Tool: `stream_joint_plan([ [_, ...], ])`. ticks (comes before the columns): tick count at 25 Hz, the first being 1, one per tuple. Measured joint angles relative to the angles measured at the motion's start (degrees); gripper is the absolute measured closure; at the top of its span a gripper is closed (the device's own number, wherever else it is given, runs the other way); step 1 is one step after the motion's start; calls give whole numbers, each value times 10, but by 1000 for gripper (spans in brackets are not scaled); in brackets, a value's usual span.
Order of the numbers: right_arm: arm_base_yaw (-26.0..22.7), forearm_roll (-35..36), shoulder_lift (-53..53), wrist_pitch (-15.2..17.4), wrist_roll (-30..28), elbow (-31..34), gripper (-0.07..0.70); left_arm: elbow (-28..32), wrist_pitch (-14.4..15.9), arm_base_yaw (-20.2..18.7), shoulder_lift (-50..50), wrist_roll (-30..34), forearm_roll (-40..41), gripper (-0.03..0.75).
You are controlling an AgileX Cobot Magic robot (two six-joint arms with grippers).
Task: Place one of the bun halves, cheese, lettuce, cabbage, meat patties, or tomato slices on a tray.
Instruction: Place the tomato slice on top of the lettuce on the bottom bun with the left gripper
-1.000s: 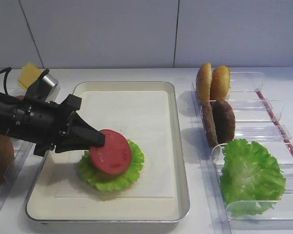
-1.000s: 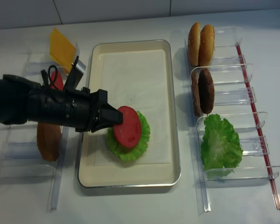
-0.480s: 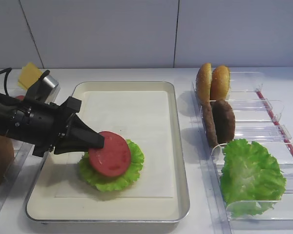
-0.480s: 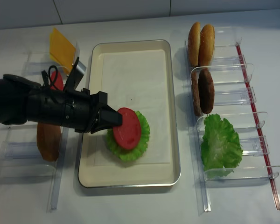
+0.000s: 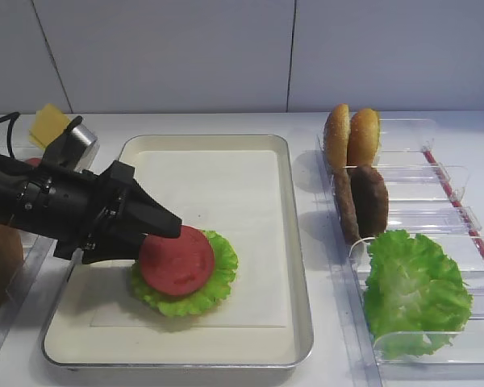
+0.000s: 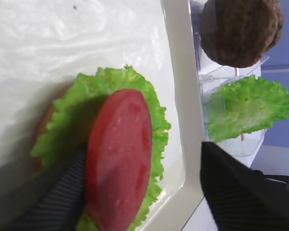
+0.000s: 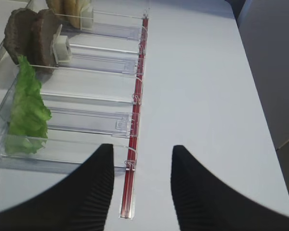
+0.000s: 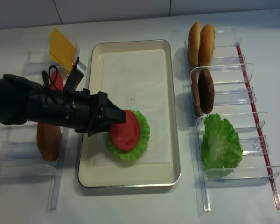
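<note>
As the left gripper [image 6: 139,192] stands with its fingers spread on both sides of the tomato slice [image 5: 177,260], nothing is pinched. The slice lies on the lettuce [image 5: 218,278] in the tray [image 5: 298,266]. It seems light, stiff and smooth, best taken by its thin edge. No writing is readable.
</note>
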Motion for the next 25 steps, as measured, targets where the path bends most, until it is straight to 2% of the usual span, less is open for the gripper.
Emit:
stream_joint_plan([
  [2, 0, 0, 0, 0, 0, 0, 299, 0, 0, 0, 0, 7, 0, 205],
  [4, 0, 0, 0, 0, 1, 0, 299, 0, 0, 0, 0, 13, 0, 185],
  [9, 0, 0, 0, 0, 1, 0, 299, 0, -2, 0, 0, 22, 1, 177],
  [13, 0, 0, 0, 0, 1, 0, 300, 0, -18, 0, 0, 24, 27, 178],
  [20, 0, 0, 0, 0, 1, 0, 300, -49, -18, 0, 0, -15, 81, 178],
  [25, 0, 0, 0, 0, 3, 0, 300, -97, -16, 0, 0, -74, 157, 177],
])
